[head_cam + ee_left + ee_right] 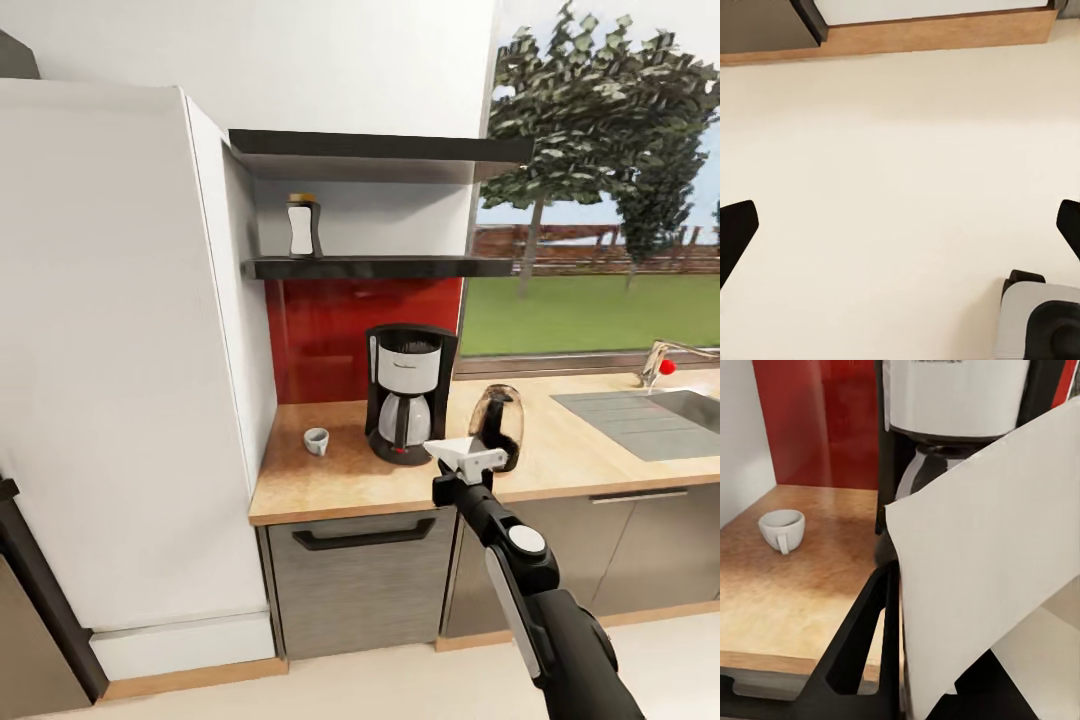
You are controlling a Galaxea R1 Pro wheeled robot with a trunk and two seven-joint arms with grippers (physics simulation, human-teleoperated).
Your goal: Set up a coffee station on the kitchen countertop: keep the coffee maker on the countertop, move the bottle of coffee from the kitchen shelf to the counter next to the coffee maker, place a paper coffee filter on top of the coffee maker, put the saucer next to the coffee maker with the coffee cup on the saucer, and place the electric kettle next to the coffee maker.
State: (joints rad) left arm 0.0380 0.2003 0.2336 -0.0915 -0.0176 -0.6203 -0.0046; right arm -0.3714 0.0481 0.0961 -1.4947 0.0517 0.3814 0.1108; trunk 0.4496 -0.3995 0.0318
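Now: right gripper (466, 458) clamped on paper coffee filter (462, 452), at near edge of kitchen countertop (330, 480).
Filter held just in front of electric kettle (497, 427), right of coffee maker (407, 391). Coffee cup (316, 441) on counter left of maker, apart from it. Bottle of coffee (301, 226) upright on kitchen shelf (380, 266), left end. Left gripper (900, 225) spread wide over pale floor (900, 150), holding nothing. Sink (650, 415) far right.
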